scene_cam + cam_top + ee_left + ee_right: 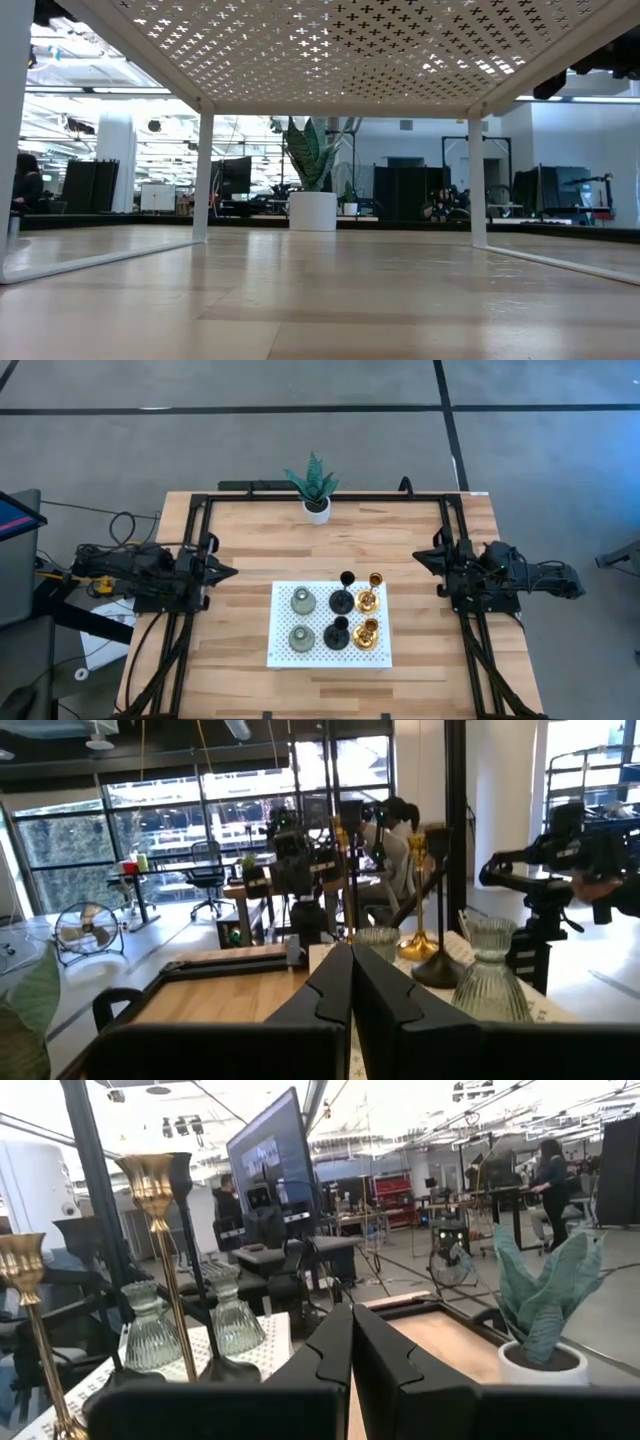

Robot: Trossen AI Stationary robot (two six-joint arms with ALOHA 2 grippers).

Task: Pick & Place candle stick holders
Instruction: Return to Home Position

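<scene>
Six candle stick holders stand upright on their bases on a white perforated stand (282, 653) at the table's middle: two grey-green bell-shaped ones (302, 601) (301, 638), two black stemmed ones (342, 598) (337, 633), two gold stemmed ones (368, 598) (366, 633). My left gripper (232, 571) is shut and empty to the left of the stand. My right gripper (418, 556) is shut and empty to its right. The left wrist view shows a grey-green holder (490, 982) and a gold one (420, 900); the right wrist view shows gold (160, 1250) and grey-green ones (232, 1318).
A green spiky plant in a white pot (315, 488) stands at the table's far edge, behind the stand. A black frame (325, 498) runs round the table's far part and sides. Bare wood (240, 530) lies between the stand and the plant.
</scene>
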